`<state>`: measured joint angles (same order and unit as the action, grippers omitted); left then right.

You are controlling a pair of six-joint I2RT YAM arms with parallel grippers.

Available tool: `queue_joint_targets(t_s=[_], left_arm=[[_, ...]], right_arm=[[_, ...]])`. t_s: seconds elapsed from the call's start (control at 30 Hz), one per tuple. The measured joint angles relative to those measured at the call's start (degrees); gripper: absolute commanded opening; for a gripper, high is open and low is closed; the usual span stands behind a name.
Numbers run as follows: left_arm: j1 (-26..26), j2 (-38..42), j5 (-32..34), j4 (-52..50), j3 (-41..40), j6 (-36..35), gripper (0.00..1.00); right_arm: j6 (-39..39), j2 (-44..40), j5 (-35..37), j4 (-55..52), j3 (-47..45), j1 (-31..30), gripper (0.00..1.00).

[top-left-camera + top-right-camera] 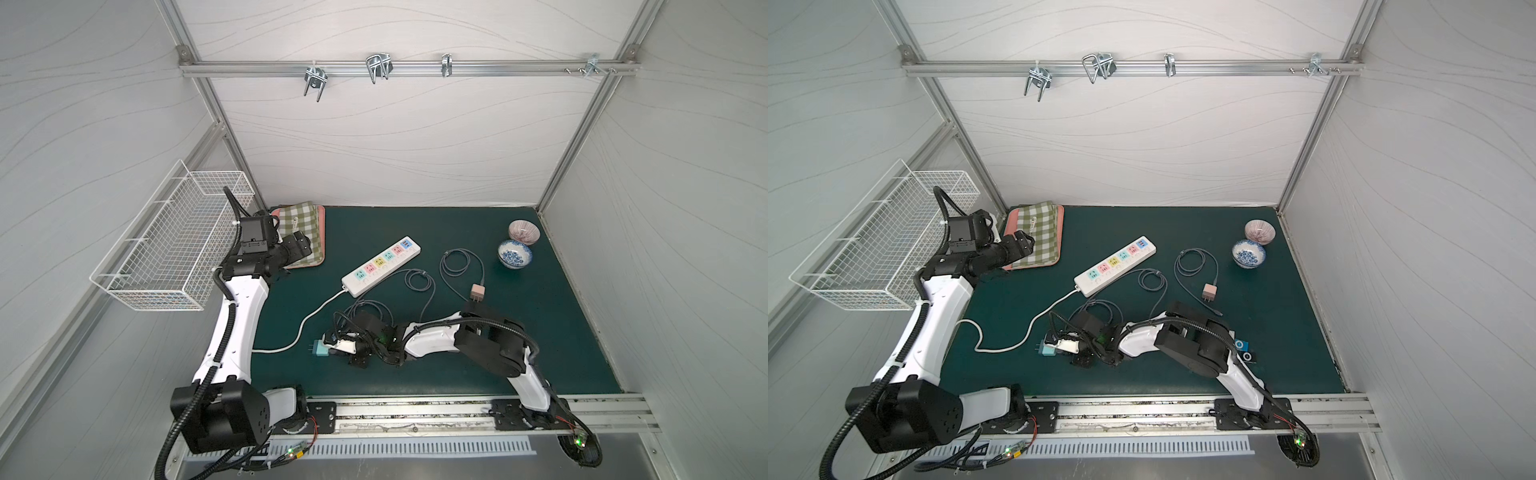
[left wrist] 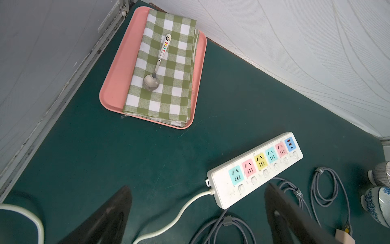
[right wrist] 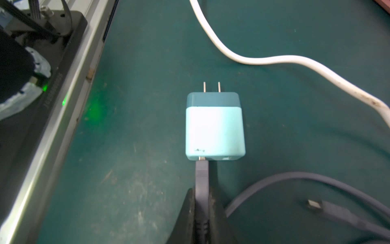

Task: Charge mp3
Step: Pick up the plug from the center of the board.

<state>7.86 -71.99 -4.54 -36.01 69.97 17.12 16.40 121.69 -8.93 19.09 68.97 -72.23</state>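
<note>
Right fingers [image 3: 185,211] clamped on grey cable plug [image 3: 202,171], which sits in the port of teal charger [image 3: 215,126], flat on table [image 3: 137,169]. Left fingers [image 2: 109,215] apart, holding nothing. Mp3 [image 1: 1239,344] lies behind right arm, apparently unconnected. Charger prongs bare, well apart from power strip [image 1: 380,266]. Judged early: both connections remain.

Bright even light; glare whitens the charger [image 3: 214,131].

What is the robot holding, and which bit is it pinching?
The right gripper pinches the grey cable by its plug, right where it meets the blue charger. The left gripper is open, holding nothing.
</note>
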Motion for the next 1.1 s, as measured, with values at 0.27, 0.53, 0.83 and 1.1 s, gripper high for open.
queue_joint_targets(t_s=[0.27, 0.53, 0.83, 1.1], left_arm=[[0.0, -2.4, -2.7, 1.8, 2.0, -3.7, 0.90], [0.0, -8.9, -8.8, 12.5, 4.3, -7.8, 0.85], [-7.4, -19.6, -20.3, 16.2, 10.5, -26.9, 0.75], [-14.1, -19.5, -28.3, 16.4, 6.7, -45.1, 0.86]], right_arm=[[1.6, -10.0, -6.4, -9.1, -1.8, 8.0, 0.05], [5.9, -17.2, -14.1, -29.0, 9.0, 24.6, 0.07], [15.0, -16.9, -16.0, -51.8, 21.7, 37.2, 0.08], [19.8, -16.9, -19.4, -56.9, 23.0, 42.9, 0.08]])
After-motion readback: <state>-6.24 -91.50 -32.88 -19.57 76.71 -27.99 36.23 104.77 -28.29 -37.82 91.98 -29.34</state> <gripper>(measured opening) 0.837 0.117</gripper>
